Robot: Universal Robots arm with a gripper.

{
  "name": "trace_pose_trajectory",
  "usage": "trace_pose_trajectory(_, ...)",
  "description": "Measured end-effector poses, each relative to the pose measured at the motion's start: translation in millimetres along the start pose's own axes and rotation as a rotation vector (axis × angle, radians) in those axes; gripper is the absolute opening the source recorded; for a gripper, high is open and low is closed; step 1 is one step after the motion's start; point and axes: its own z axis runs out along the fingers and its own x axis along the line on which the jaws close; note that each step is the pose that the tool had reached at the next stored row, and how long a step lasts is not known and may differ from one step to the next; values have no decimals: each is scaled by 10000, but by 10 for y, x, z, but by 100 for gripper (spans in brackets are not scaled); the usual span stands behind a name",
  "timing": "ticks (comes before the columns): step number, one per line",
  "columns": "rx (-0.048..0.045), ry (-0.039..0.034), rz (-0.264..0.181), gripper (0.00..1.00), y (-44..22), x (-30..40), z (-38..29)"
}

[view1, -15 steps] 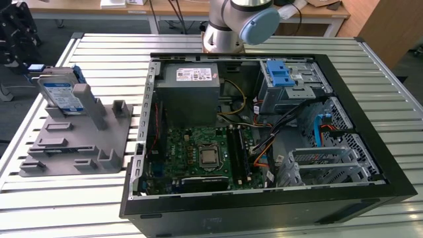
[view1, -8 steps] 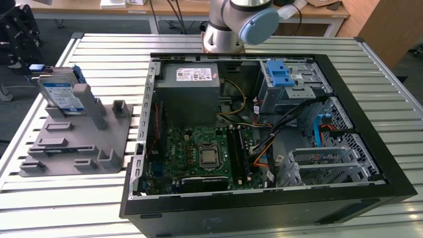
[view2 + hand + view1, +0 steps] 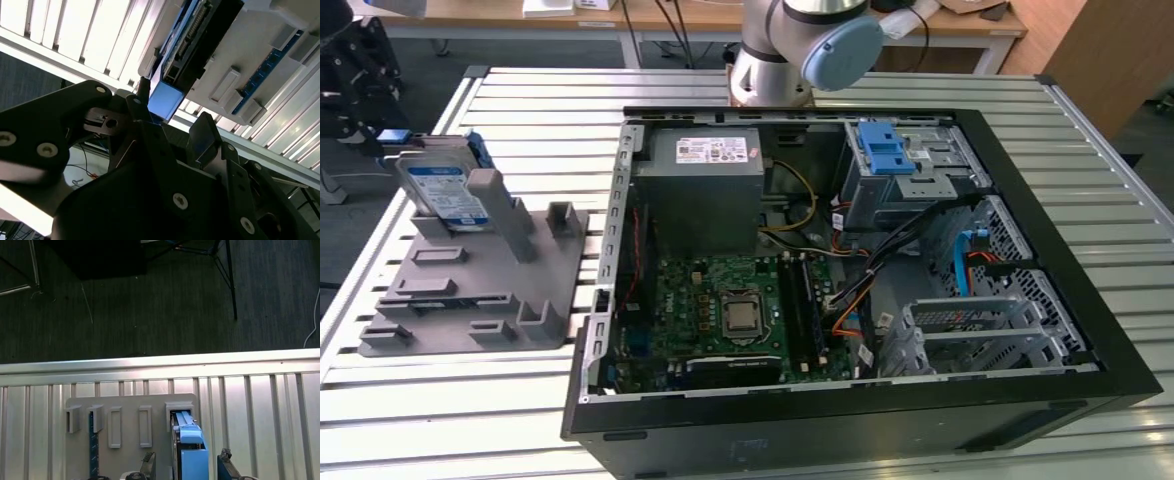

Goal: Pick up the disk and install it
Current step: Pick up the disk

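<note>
**Gripper straddles the disk in its holder, fingers spread**

Here's the arm (image 3: pixel 790 45), planted at the bench's (image 3: pixel 520 110) far edge in the exterior view. Its blue-capped joint is up top and its upper links run off out of the picture. The tool end comes in at the exterior view's left as a dark shape, cut by the border, right over the bench's left edge.

In the first wrist view the gripper (image 3: pixel 186 462) sits over the disk (image 3: pixel 195 466), with one of its fingers (image 3: pixel 148 461) on each side. There's a gap at both tips, so they're spread with nothing clamped. The second wrist view agrees: dark linkages in the foreground, a finger either side, and the disk (image 3: pixel 187 45) just beyond.

Not everything is clear. In the first wrist view the fingertips only just poke in. In the exterior view the disk's lower part is sunk in its slot and partly behind a grey post (image 3: pixel 487 195).

The disk (image 3: pixel 440 190) stands on edge at the far corner of the grey holder (image 3: pixel 467 290), which lies along the bench's left edge beside the open computer case (image 3: pixel 1067 230). Its flat faces are upright, the labelled face is turned toward the exterior camera, and a blue-railed narrow edge points at the gripper. I cannot tell whether its long axis runs upward or along the bench.
</note>
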Motion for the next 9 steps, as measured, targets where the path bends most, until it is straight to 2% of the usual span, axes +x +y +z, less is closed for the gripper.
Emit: trace_pose_trajectory(9,2,-2,3,59,4,-15,8)
